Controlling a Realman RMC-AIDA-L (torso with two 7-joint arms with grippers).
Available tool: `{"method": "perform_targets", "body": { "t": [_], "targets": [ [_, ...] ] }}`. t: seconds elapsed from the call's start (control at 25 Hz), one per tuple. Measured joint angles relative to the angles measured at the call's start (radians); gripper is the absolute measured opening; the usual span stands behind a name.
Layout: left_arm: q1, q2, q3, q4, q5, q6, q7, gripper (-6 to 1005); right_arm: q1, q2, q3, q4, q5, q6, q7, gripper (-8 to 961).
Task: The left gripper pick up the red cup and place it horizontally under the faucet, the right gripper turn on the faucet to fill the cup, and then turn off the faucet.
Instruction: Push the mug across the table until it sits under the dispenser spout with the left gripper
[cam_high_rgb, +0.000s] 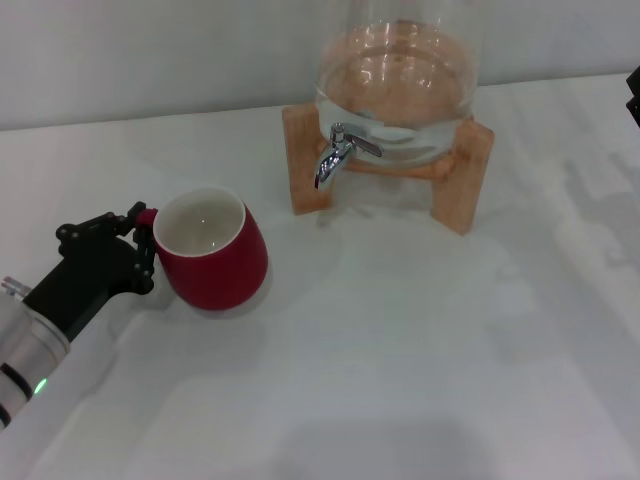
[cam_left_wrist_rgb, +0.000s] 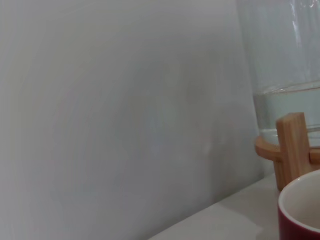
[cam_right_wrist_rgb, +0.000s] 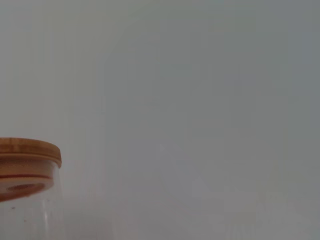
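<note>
The red cup (cam_high_rgb: 215, 262), glossy with a white inside, is at the left of the white table and leans a little; its rim also shows in the left wrist view (cam_left_wrist_rgb: 300, 215). My left gripper (cam_high_rgb: 146, 240) is at the cup's left side, its black fingers shut on the red loop handle. The chrome faucet (cam_high_rgb: 337, 155) juts from the glass jar (cam_high_rgb: 400, 80) at the back, to the right of and beyond the cup. Only a black bit of my right gripper (cam_high_rgb: 634, 95) shows at the far right edge.
The jar holds water and rests on a wooden stand (cam_high_rgb: 465, 185), which also shows in the left wrist view (cam_left_wrist_rgb: 292, 145). The jar's wooden lid (cam_right_wrist_rgb: 25, 150) shows in the right wrist view. A pale wall stands behind the table.
</note>
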Motion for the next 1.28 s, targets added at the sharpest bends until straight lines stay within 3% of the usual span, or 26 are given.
{"method": "perform_targets", "body": {
  "t": [1.28],
  "targets": [
    [-0.098,0.002,0.003,0.007,0.122,-0.13,-0.08,102,-0.002,-0.001,-0.013,-0.007,0.0,-0.011,0.018,723]
  ]
}}
